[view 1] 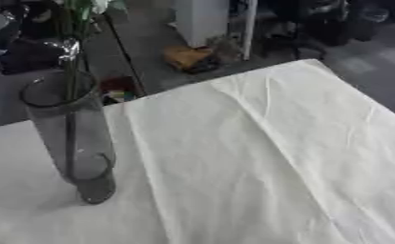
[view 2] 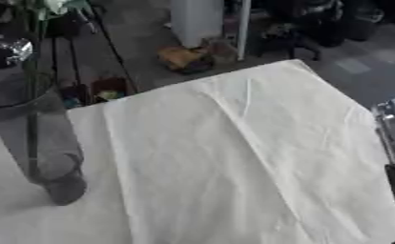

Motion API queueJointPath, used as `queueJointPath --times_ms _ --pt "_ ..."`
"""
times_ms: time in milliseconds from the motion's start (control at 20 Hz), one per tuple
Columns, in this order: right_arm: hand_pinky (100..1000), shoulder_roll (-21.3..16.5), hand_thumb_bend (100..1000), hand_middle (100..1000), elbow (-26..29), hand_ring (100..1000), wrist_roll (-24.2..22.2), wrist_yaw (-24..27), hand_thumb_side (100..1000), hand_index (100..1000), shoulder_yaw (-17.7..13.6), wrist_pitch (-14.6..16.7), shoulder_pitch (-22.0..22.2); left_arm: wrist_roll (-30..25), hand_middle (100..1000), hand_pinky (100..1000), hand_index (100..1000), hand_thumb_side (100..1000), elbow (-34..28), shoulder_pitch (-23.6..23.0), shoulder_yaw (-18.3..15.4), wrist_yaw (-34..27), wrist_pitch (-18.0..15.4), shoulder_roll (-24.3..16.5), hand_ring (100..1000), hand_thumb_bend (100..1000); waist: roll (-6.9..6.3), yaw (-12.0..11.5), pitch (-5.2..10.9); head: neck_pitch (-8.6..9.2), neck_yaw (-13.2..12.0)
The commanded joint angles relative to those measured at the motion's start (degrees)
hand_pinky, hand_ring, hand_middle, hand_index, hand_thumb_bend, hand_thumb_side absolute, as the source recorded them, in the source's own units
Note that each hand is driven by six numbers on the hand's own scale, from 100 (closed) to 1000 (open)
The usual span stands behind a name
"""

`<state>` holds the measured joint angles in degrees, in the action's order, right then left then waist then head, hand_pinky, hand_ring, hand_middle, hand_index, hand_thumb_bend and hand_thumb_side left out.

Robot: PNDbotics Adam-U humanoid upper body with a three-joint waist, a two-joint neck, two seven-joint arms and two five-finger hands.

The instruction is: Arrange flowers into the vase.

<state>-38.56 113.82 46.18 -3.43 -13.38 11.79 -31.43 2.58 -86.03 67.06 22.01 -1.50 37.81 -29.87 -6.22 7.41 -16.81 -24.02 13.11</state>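
- A clear glass vase [view 1: 71, 138] stands upright on the cloth-covered tabletop [view 1: 259, 157], at its left.
- A green flower stem [view 1: 70, 95] stands inside it.
- Neither hand shows in full, so their state cannot be told.

**Glass vase with one flower at the left of the table**

A tall, clear, grey-tinted cylindrical vase [view 1: 70, 138] stands near the left edge of the cloth-covered table, its round mouth open at the top and its thick base resting on the pale cloth. It appears to lean slightly. A flower [view 1: 88, 6] with a thin dark green stem runs down inside it to the bottom; pale whitish-green petals show high above the rim.
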Motion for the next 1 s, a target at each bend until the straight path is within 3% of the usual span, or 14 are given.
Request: queueJointPath --times_ms 50,450,600,700,1000 --pt "776 -1.3 100 817 0.8 865 0.3 0.3 1000 887 -0.6 -0.1 -0.5 0.6 1000 1000 1000 337 -2.6 0.7 0.1 1.6 0.2 -2.4 1000 293 0.31 -0.1 0.91 0.63 0.2" --pt "776 -1.2 100 817 0.8 865 0.3 0.3 1000 884 -0.7 -0.1 -0.3 2.6 1000 1000 1000 252 -5.2 0.3 0.6 2.3 3.9 -3.0 1000 160 0.41 -0.3 0.81 0.68 0.2" --pt "776 -1.2 100 816 0.8 865 0.4 0.3 1000 884 -0.6 -0.1 -0.2 3.3 1000 1000 1000 375 -6.2 0.1 0.8 2.3 5.2 -3.5 1000 310 0.46 -0.4 0.84 0.74 0.2" --pt "776 -1.3 100 815 0.8 865 0.3 0.2 1000 883 -0.6 -0.1 -0.2 3.3 1000 1000 1000 396 -6.8 0.0 1.3 2.7 6.4 -3.9 1000 360 0.51 -0.5 0.88 0.73 0.3" --pt "776 -1.3 100 813 0.8 864 0.4 0.3 1000 882 -0.6 0.0 -0.1 3.8 1000 1000 995 376 -8.9 -0.3 1.3 3.5 8.5 -4.7 1000 345 0.73 -0.9 1.02 0.61 0.3"
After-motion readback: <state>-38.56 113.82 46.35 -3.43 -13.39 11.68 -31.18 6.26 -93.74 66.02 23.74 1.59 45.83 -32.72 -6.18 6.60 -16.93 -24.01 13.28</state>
